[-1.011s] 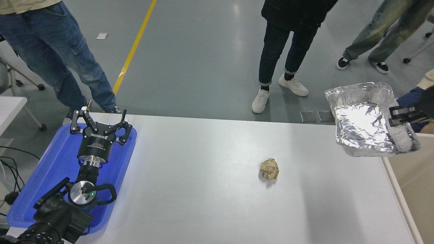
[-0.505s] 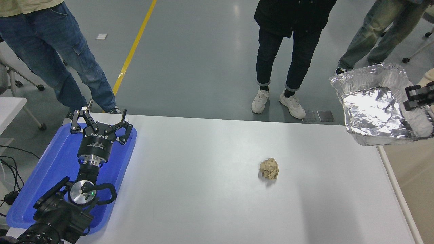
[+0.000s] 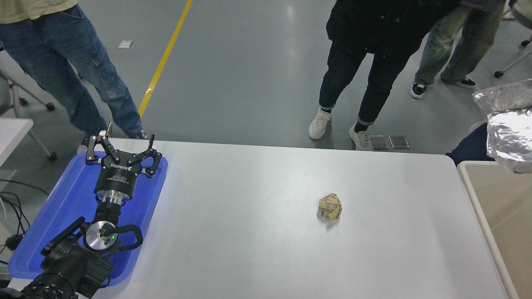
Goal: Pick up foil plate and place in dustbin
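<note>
The crinkled silver foil plate [image 3: 510, 133] hangs in the air at the right edge of the head view, partly cut off by the picture. It is above the far end of the dustbin [image 3: 508, 209], whose beige inside and cream rim run down the right side of the table. My right gripper is out of view, so what holds the plate is hidden. My left gripper [image 3: 122, 146] is parked over the blue tray at the lower left, fingers spread open and empty.
A crumpled tan paper ball [image 3: 330, 206] lies on the white table [image 3: 249, 232] right of centre. The flat blue tray [image 3: 50, 220] sits at the left edge. Several people stand at the far side; a dark blue shape [image 3: 471, 147] is by the table's far right corner.
The foil plate has moved right and up, from over the table's far right corner to over the dustbin. The right gripper has left the picture. The people have shifted.
</note>
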